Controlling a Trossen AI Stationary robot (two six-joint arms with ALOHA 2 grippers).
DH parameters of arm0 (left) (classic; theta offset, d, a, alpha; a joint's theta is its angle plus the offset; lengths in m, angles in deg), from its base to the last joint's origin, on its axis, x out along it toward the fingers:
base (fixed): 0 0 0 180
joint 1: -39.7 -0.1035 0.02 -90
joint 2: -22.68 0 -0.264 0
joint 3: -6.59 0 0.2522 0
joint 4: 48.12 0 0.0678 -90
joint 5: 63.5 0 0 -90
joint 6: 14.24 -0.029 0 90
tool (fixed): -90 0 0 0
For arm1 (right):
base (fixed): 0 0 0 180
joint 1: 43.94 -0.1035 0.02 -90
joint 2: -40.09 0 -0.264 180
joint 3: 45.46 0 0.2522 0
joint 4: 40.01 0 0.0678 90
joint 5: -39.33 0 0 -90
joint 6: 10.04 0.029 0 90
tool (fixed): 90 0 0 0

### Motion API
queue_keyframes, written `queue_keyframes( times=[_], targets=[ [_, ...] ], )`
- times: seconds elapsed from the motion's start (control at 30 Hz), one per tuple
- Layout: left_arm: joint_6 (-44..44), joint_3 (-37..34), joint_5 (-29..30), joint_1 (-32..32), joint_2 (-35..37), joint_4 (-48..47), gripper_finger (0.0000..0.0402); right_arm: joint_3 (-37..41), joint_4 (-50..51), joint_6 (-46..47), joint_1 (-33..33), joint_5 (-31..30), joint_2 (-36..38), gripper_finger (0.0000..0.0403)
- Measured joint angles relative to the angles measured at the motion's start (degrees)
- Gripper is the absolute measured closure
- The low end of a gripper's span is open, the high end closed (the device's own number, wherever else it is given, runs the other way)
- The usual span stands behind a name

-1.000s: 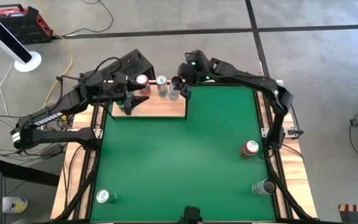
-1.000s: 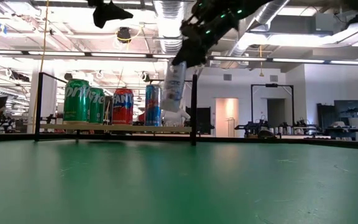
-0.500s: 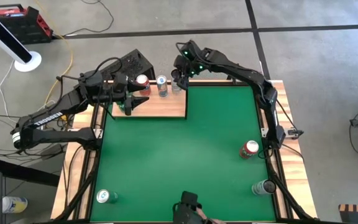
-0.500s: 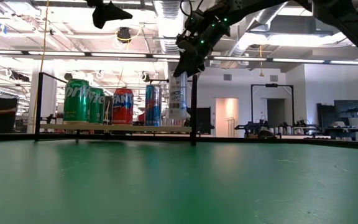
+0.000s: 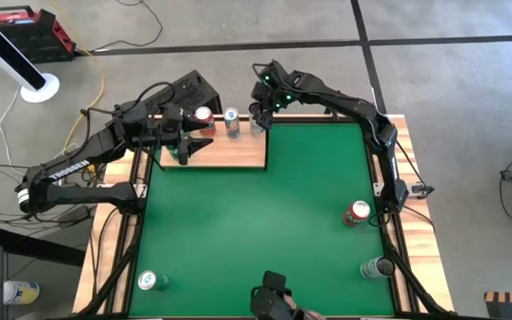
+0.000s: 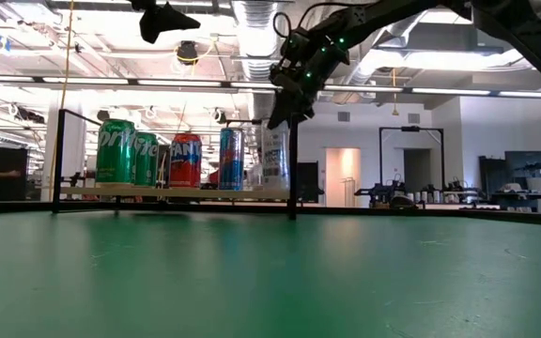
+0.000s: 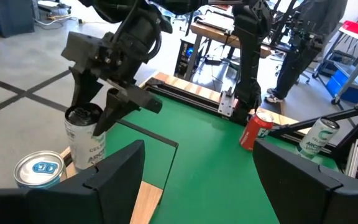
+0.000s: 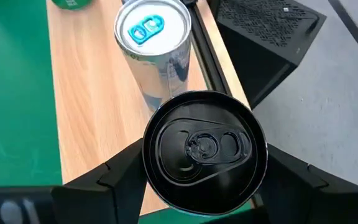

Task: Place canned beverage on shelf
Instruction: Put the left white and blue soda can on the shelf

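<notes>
One can is in play: right gripper (image 5: 258, 114) is clamped around a black-topped can (image 8: 202, 146) at the upper centre of the high view, over the right end of the shelf (image 5: 238, 156). In the right wrist view its fingers (image 8: 110, 180) flank the can body on both sides, lid facing the camera, so the can looks upright.

Low view puts the can at mid-frame, bottom about level with the shelf deck, just beside the dark corner post (image 6: 293, 178). Can't tell if it's fully seated.

For the release:
- confirm the base is flat on the wood before opening; a drop risks a tip
- blue-and-silver can (image 8: 156, 43) stands just beside it, so open the jaws only enough to clear and avoid sideways motion
- retreat straight up, clear of the post and the neighbour

Left gripper (image 5: 185, 142) hovers over the shelf's left part, upper left of the high view, jaws apart and holding nothing. It's near the red can (image 5: 204, 117), so best left parked.

Three more cans remain on the green mat (image 5: 256, 231), lower left and lower right.
</notes>
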Motion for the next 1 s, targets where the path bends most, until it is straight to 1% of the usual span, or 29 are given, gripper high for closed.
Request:
queue_keyframes(
  times=[0.47, 0.63, 1.0],
  targets=[
    [0.0, 0.0, 0.0, 0.0, 0.0, 0.0, 0.0118, 0.0, -1.3, 0.0, -0.2, 0.4, -0.7, 0.0130],
    [0.3, 0.0, 0.0, 0.0, 0.0, 0.0, 0.0118, -0.2, -1.2, 0.9, 0.0, 2.2, -1.8, 0.0130],
    [0.8, 0.0, -0.2, 0.0, 0.0, -0.1, 0.0118, -0.2, -0.2, 0.9, 0.0, 1.9, -1.6, 0.0130]
  ],
)
